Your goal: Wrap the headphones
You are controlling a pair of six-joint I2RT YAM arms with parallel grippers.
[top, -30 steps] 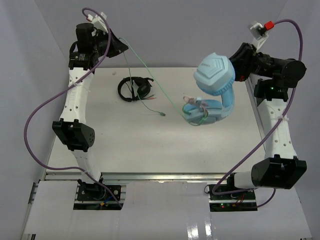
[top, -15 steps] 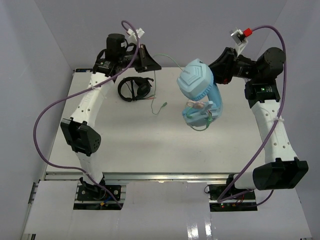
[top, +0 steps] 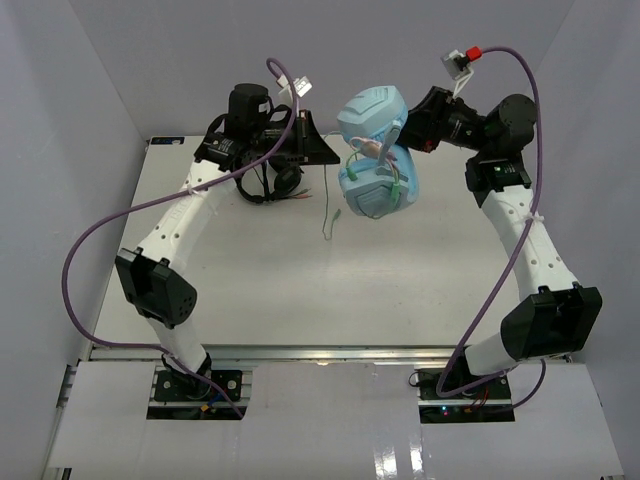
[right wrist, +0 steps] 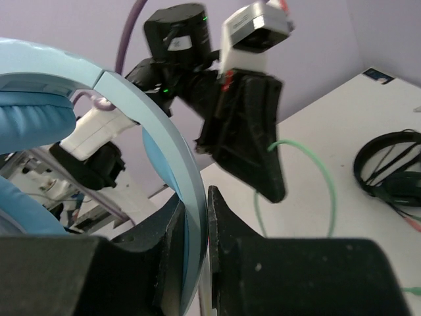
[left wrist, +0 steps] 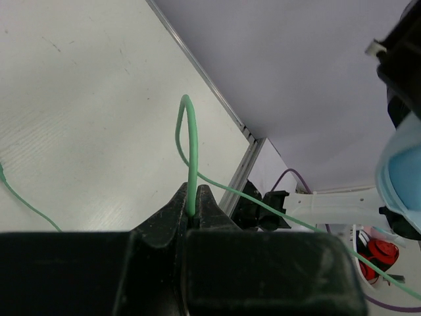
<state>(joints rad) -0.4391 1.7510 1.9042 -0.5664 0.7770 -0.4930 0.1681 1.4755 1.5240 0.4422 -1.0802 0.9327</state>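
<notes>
The light blue headphones hang in the air at the back of the table, held by their wide band in my right gripper, which is shut on it. Their thin green cable droops to the table and loops up to my left gripper, which is shut on it. The cable arcs above the left jaws. Several turns of cable lie around the lower cup.
Smaller black headphones lie on the table under the left arm, also in the right wrist view. The table's back edge runs just behind the left gripper. Purple walls enclose the back and sides.
Both grippers have moved toward each other at the back. The headphones have swung left and back. The left gripper has carried the cable right, and its slack now hangs down to the table.
</notes>
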